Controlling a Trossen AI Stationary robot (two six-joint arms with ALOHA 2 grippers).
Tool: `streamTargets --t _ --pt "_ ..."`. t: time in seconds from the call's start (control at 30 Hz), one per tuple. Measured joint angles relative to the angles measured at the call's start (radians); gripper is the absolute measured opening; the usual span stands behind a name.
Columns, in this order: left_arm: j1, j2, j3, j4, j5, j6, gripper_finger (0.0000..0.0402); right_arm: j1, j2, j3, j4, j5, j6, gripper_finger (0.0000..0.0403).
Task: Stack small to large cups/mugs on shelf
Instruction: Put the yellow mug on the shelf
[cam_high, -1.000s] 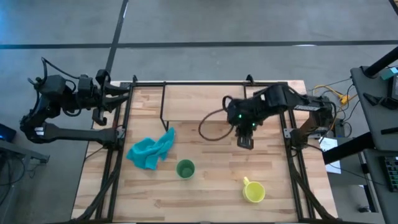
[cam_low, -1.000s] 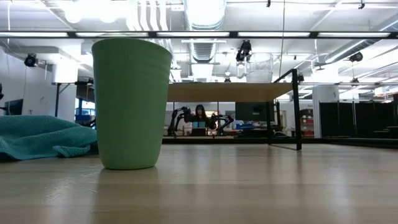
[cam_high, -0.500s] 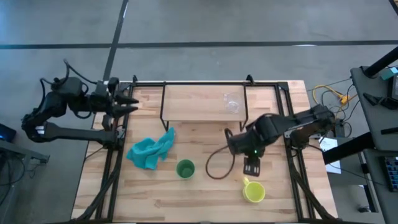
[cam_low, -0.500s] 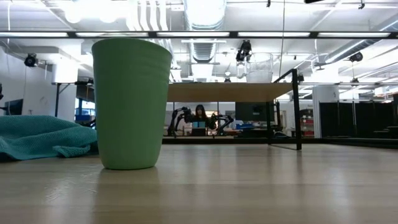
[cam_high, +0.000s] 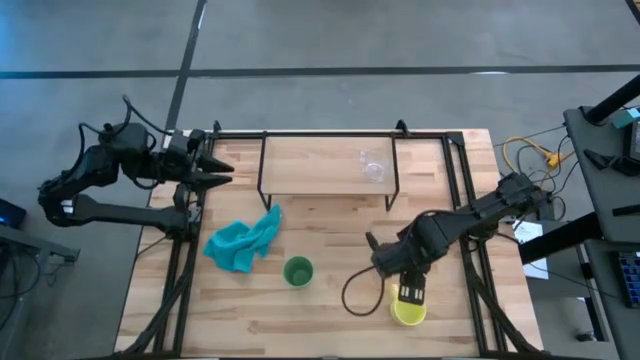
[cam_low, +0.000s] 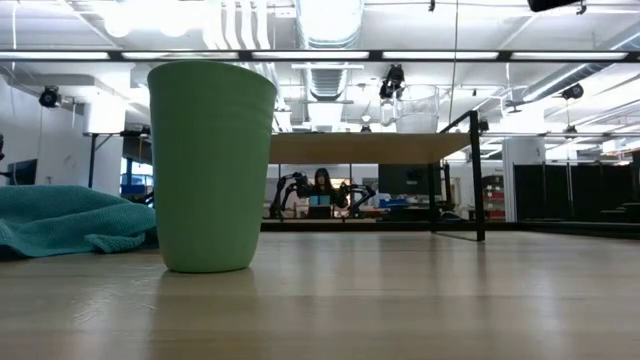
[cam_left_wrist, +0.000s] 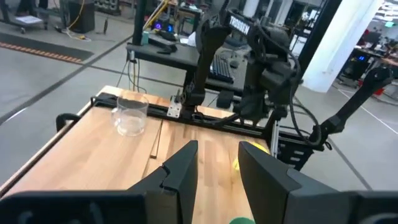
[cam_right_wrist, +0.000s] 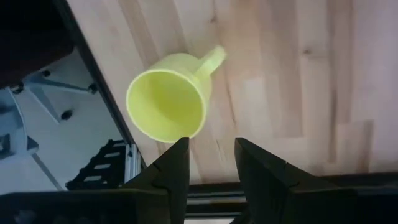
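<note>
The right arm reaches from the right edge of the high view toward the lower centre-right, its wrist bent so the right gripper (cam_high: 409, 294) points down, fingers (cam_right_wrist: 168, 168) parted with a clear gap. The left arm sits folded at the upper left of the frame, its left gripper (cam_high: 215, 167) aimed rightward, fingers (cam_left_wrist: 185, 168) also spread apart and holding nothing.

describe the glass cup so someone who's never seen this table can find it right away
Start at the shelf, the low light-wood rack at the table's far edge. The glass cup stands upright on its top, toward the right end, alone up there. It is clear and has a handle, while the green cup and yellow mug sit down on the tabletop, the mug under the right hand.
</note>
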Motion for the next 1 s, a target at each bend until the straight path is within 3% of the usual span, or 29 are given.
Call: streamTargets --t 0.23,0.53,1.0 --pt "0.000 -0.002 0.000 0.094 0.002 0.000 0.0102 0.090 0.000 -0.111 0.121 -0.008 0.056 0.0123" --pt "0.000 -0.001 0.000 0.097 0.002 -0.001 0.0102 0.145 0.000 -0.230 0.252 -0.006 0.116 0.0121" --pt "0.000 -0.004 0.001 0.096 0.002 -0.002 0.0102 0.146 0.000 -0.251 0.271 -0.005 0.123 0.0121"
